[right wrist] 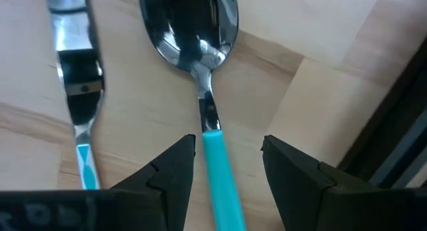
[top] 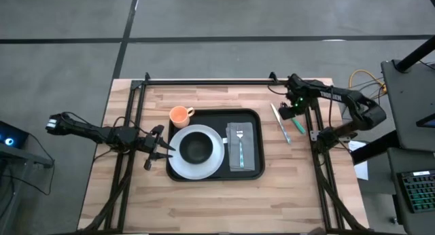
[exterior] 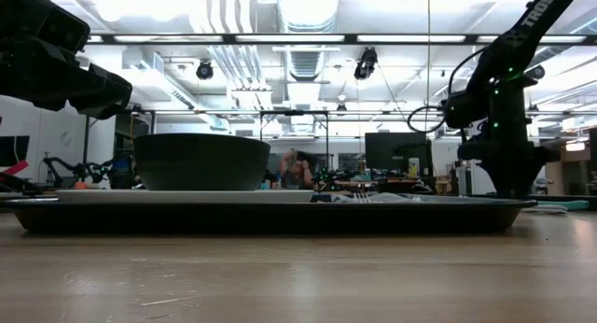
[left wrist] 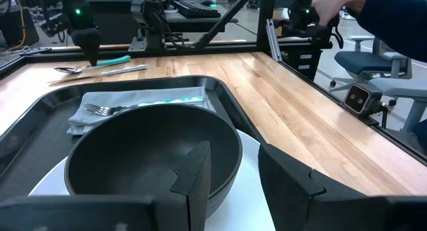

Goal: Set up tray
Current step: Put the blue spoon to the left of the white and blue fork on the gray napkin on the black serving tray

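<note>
The black tray (top: pixel 253 168) lies mid-table and carries a white plate (top: pixel 178 164) with a black bowl (top: pixel 196 147) on it, plus a grey napkin (top: pixel 243 157) with a fork (top: pixel 239 144) on top. My left gripper (top: pixel 163 149) hovers open just left of the plate, level with the bowl (left wrist: pixel 147 157). My right gripper (right wrist: pixel 227 157) is open and low over the table right of the tray. Its fingers stand on either side of the spoon's teal handle (right wrist: pixel 217 165) without touching it. A knife (right wrist: pixel 77 84) lies beside the spoon.
An orange cup (top: pixel 179 115) stands in the tray's far left corner. Black frame rails (top: pixel 204 81) run along the far edge and down both sides. A person (left wrist: pixel 380 17) sits beyond the table. Bare wood (top: pixel 217 204) lies near the front edge.
</note>
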Controlling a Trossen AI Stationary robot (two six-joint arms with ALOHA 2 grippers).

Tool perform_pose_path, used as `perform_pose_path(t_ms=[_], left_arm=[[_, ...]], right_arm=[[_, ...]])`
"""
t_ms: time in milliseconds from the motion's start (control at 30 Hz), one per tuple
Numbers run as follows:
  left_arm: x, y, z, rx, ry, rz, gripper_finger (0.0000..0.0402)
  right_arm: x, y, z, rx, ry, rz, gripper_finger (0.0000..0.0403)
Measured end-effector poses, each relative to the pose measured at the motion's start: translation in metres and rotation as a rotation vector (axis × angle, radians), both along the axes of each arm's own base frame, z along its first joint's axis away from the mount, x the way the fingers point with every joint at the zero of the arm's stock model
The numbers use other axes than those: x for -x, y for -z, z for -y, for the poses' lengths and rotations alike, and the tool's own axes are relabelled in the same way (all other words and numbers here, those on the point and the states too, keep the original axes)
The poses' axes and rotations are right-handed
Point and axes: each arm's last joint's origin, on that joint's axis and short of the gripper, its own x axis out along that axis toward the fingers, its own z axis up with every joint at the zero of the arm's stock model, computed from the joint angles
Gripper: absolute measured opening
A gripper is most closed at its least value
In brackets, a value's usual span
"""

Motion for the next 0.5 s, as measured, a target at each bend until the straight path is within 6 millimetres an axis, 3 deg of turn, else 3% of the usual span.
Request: perform_pose_path(t_ms=[267, 500], left_arm=[[0.0, 0.0, 0.0, 0.0, 0.0, 0.0, 0.0109], [0.0, 0.0, 0.0, 0.0, 0.0, 0.0, 0.0109]], right_arm=[[-0.002, 0.013, 0.003, -0.06, -0.007, -0.035, 0.0162], [-0.003, 0.016, 0.004, -0.076, -0.014, -0.039, 0.0124]])
